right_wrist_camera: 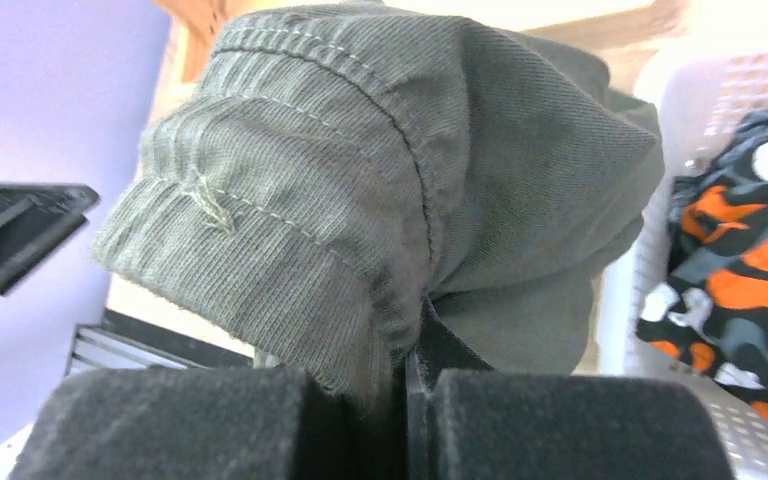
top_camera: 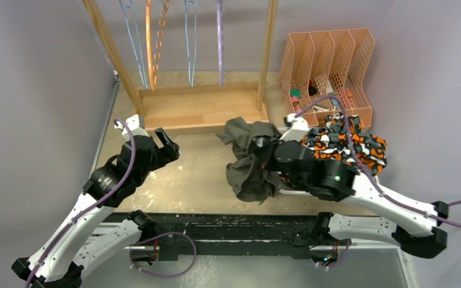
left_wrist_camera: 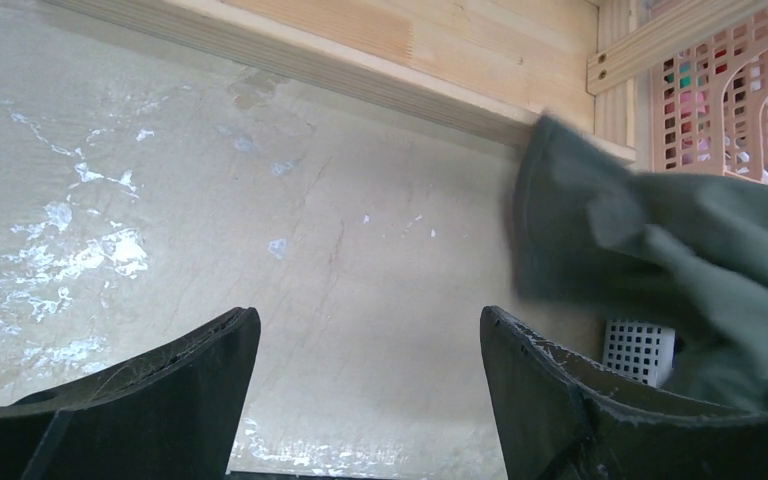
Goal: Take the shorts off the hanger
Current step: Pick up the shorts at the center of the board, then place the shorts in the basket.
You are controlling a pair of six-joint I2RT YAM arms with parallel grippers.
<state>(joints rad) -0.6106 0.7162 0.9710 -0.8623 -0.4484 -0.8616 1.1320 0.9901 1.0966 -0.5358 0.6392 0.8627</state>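
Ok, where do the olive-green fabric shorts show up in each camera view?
Top external: olive-green fabric shorts bunched right of the table's middle.
Left wrist: the shorts at the right edge, in front of the wooden rack base.
Right wrist: they fill the centre, pinched in the right gripper.
Shared landmark: that rack base, behind the shorts in top and left wrist views.

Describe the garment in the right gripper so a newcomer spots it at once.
Find the wooden rack at the table's back. In front of its right end is a crumpled bundle, the olive-green shorts, pinched in the right gripper. Unlike the orange-black-white camo shorts beside them, they are plain.
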